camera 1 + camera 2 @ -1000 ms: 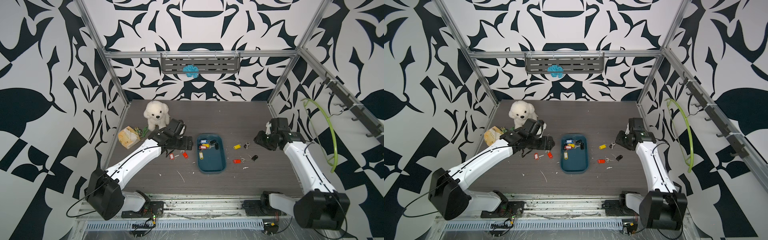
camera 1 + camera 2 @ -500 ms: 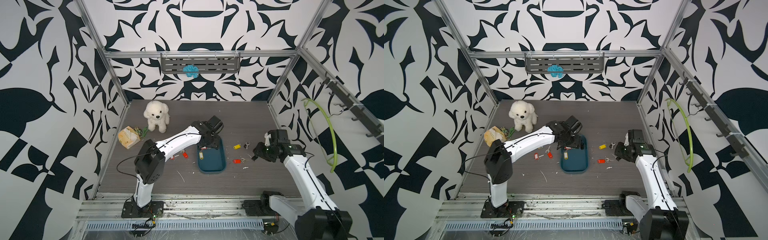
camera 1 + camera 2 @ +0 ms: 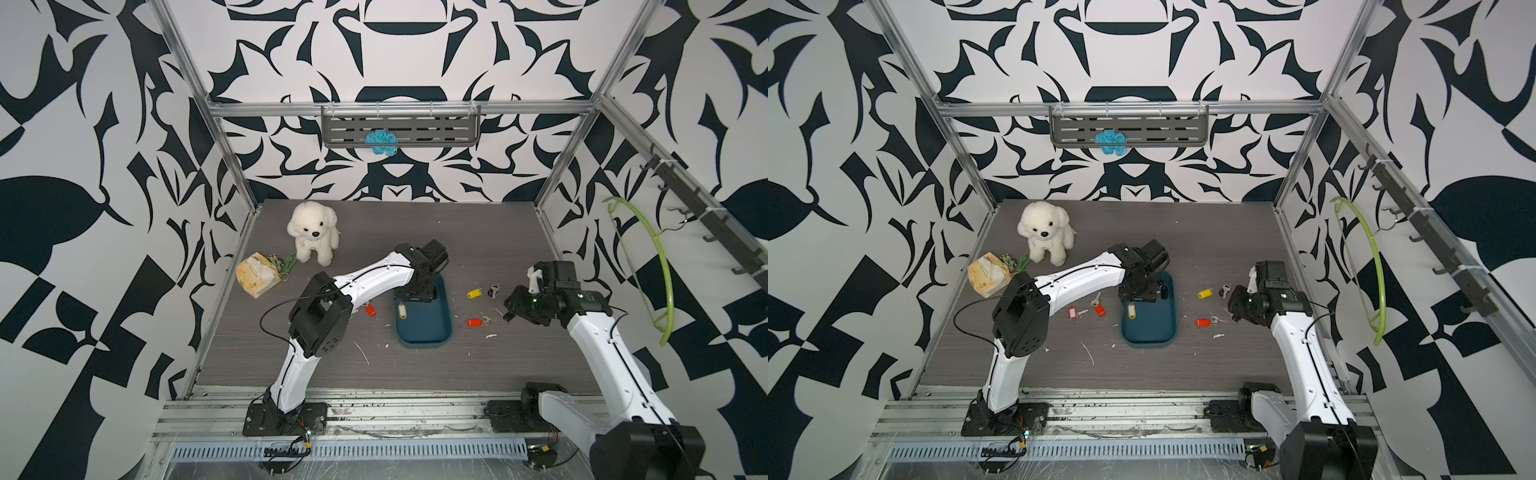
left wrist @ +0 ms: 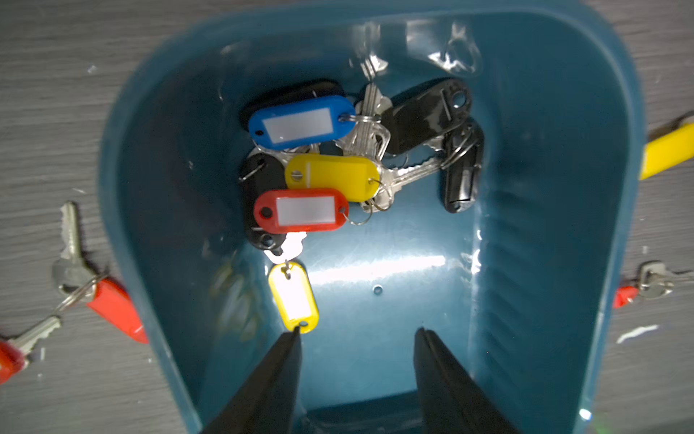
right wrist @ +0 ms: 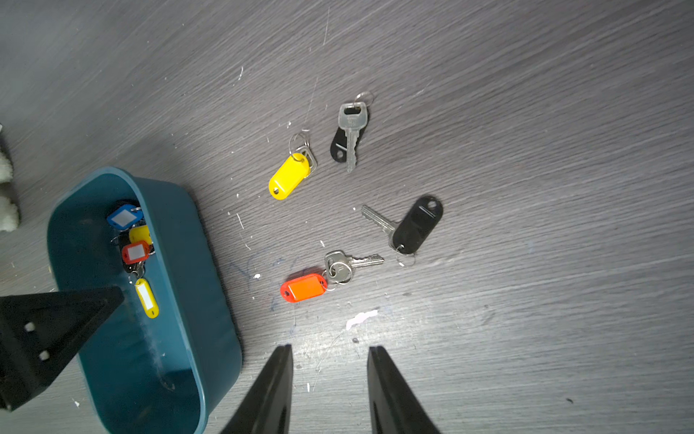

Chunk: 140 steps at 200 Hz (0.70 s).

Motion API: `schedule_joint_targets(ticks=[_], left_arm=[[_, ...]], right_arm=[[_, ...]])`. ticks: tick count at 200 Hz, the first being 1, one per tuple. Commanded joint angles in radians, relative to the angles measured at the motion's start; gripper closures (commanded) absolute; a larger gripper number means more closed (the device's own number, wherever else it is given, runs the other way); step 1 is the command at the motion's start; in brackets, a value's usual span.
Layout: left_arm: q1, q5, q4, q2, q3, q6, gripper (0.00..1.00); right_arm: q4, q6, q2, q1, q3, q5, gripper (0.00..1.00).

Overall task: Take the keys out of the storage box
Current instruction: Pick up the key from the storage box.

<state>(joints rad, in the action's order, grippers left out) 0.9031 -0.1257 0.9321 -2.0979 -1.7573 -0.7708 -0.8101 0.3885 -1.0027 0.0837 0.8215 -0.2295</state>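
Note:
The teal storage box (image 3: 440,332) (image 3: 1167,328) lies mid-table. A cluster of keys with blue (image 4: 300,124), yellow (image 4: 332,176) and red (image 4: 300,209) tags and black fobs (image 4: 428,112) sits at its far end. Nearer, a single yellow-tagged key (image 4: 294,297) (image 3: 401,311) lies apart. My left gripper (image 4: 358,330) (image 3: 419,293) hangs open inside the box over bare floor; one fingertip is at that yellow tag's end. My right gripper (image 5: 331,347) (image 3: 513,309) is open above the table, right of the box. Several keys (image 5: 303,287) (image 5: 287,176) (image 5: 417,225) lie there.
Red-tagged keys (image 3: 1073,312) (image 3: 1099,309) lie left of the box. A plush dog (image 3: 313,237) and a yellow packet (image 3: 257,274) are at the back left. A grey shelf (image 3: 401,129) hangs on the back wall, and a green hoop (image 3: 660,266) on the right wall.
My left arm swung from the table left of the box to over the box's far end, its jaws narrowing. My right arm drew back toward the front and its jaws narrowed slightly.

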Motion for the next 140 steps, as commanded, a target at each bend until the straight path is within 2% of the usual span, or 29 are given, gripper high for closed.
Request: schedule_joint_targets(ticks=[1,76,118,140], left_arm=[[0.003,-0.026,0.028,-0.042,0.012,-0.025,0.47],[0.015,-0.139,0.086,-0.121,-0.019,-0.05,0.49],[0.02,-0.154,0.093,-0.161,-0.041,-0.044,0.48],[0.02,-0.148,0.09,-0.174,-0.044,-0.041,0.52]], right_arm=[[0.017,-0.013,0.003,0.002,-0.002,-0.014,0.62],[0.016,-0.012,-0.005,0.002,-0.002,-0.022,0.62],[0.016,-0.013,-0.008,0.002,-0.002,-0.025,0.63],[0.017,-0.014,-0.01,0.002,-0.003,-0.025,0.63]])
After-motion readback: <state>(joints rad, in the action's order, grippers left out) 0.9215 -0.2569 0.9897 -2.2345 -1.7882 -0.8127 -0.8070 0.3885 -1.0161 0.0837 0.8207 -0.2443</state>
